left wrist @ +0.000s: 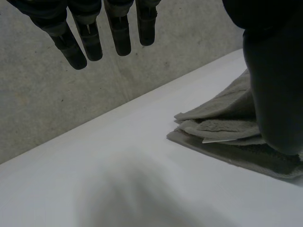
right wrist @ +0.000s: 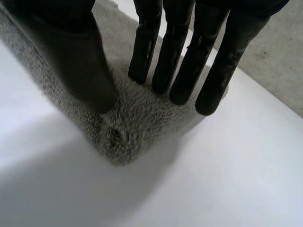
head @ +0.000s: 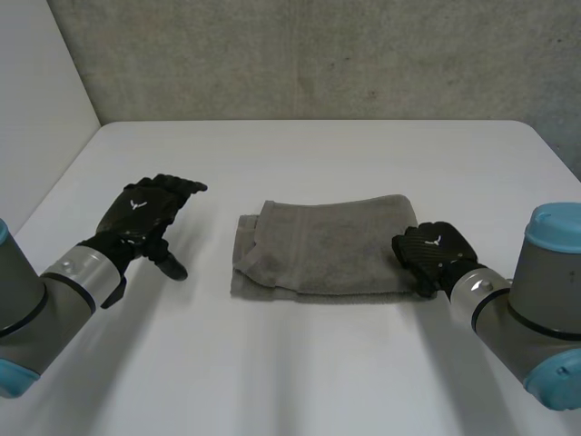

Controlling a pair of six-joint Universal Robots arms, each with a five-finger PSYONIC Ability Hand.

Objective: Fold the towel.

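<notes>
1. A grey towel (head: 327, 245) lies in the middle of a white table (head: 300, 372). It is already folded into a flat oblong of several layers.
2. The towel's long axis runs across the table, from the left arm's side to the right arm's side.
3. The right hand (head: 434, 254) sits at the towel's right short end. Its straight fingers (right wrist: 182, 71) and thumb rest on top of the cloth near the corner. They press rather than pinch, with the hand partly closed.
4. The left hand (head: 145, 216) hovers off the towel's left end, well apart from it, with bare table between. Its fingers are relaxed and spread, and it grasps nothing.
5. The towel's left end is the untidy one: layers overlap there in a loose bunch, and a small white label (left wrist: 215, 140) peeks out between them.
6. The right hand is the nearer one by far. A further fold would probably carry one short end over toward the other along the long axis.
7. There is bare table on every side of the towel. The table's far edge and the wall behind it are well apart from the cloth.
</notes>
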